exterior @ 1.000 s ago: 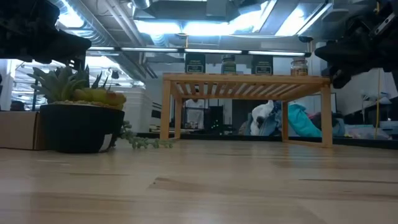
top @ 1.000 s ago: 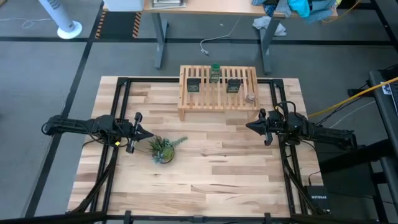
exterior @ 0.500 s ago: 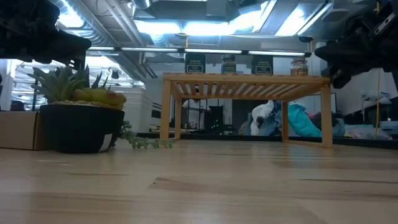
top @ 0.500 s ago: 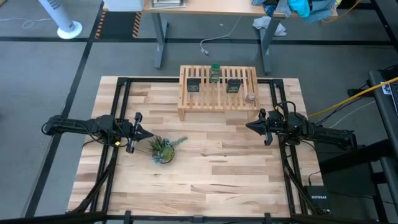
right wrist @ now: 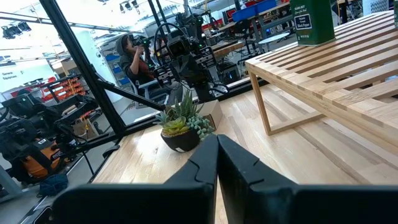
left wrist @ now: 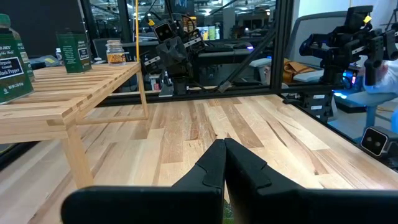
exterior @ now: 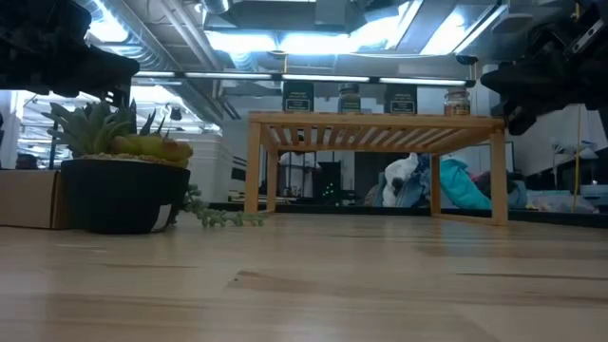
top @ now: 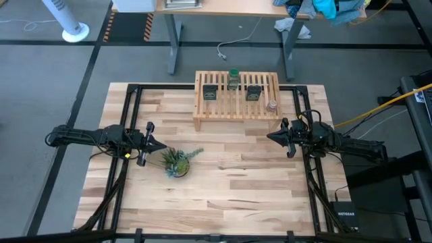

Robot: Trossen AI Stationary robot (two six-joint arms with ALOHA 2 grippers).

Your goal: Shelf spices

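The light-wood slatted shelf [top: 236,98] stands at the table's far middle. On its top stand two dark tins [top: 210,92] [top: 254,92], a green-capped jar [top: 233,77] and a tiny round pale jar [top: 272,105] near its right end. They also show in the low view [exterior: 298,97] [exterior: 400,99] [exterior: 350,99] [exterior: 457,102]. My left gripper [top: 164,146] is shut and empty at the table's left, above the table. My right gripper [top: 268,136] is shut and empty at the right, near the shelf's right front corner.
A spiky green plant in a dark pot [top: 177,163] stands on the table just right of my left gripper's tip. Bare tabletop [top: 229,196] lies in front of the shelf. A person [right wrist: 134,53] shows in the room beyond the table.
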